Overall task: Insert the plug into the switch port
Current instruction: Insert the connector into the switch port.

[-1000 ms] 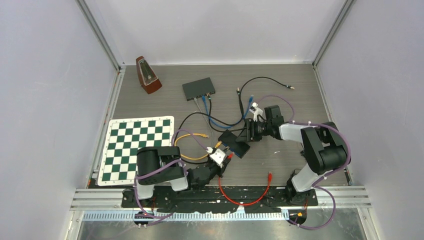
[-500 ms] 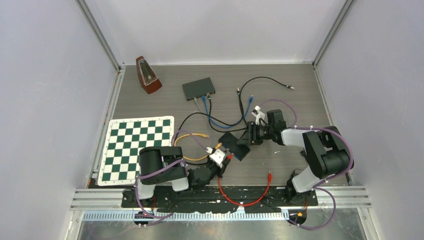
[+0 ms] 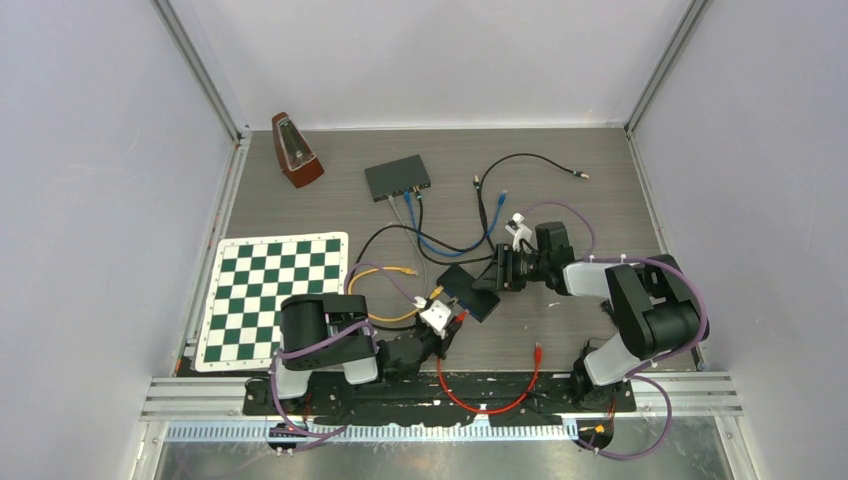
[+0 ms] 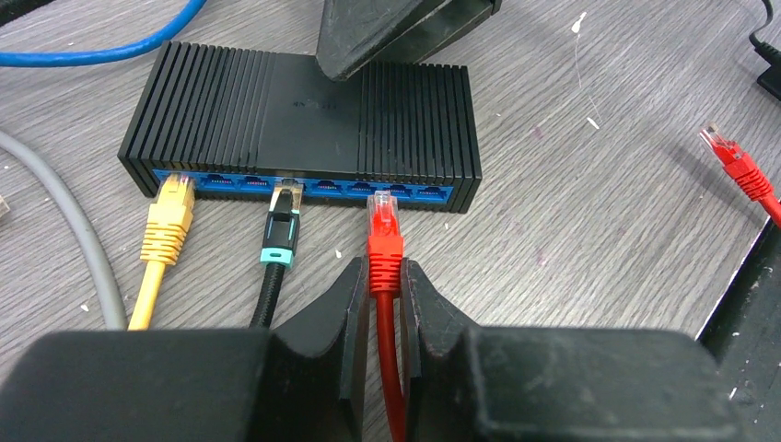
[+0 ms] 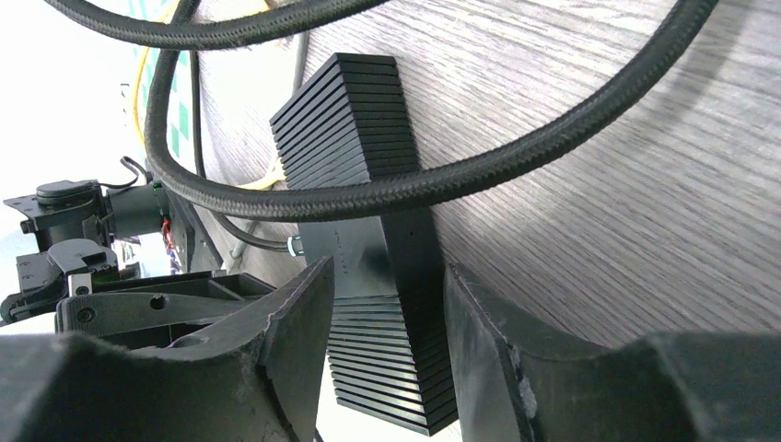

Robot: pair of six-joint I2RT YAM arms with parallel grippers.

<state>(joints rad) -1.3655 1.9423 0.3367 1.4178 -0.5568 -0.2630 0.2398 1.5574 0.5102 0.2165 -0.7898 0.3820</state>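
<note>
At switch port (image 4: 382, 191) — red plug (image 4: 384, 226) pinched in left gripper (image 4: 384, 278); right gripper (image 5: 387, 276) clamps switch (image 5: 355, 120).

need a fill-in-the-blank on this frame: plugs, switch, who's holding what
1. The plug between the left fingers is ____.
2. The leftmost plug in the switch is ____.
3. The right fingers flank the ____.

Missing words: red; yellow; switch
</note>
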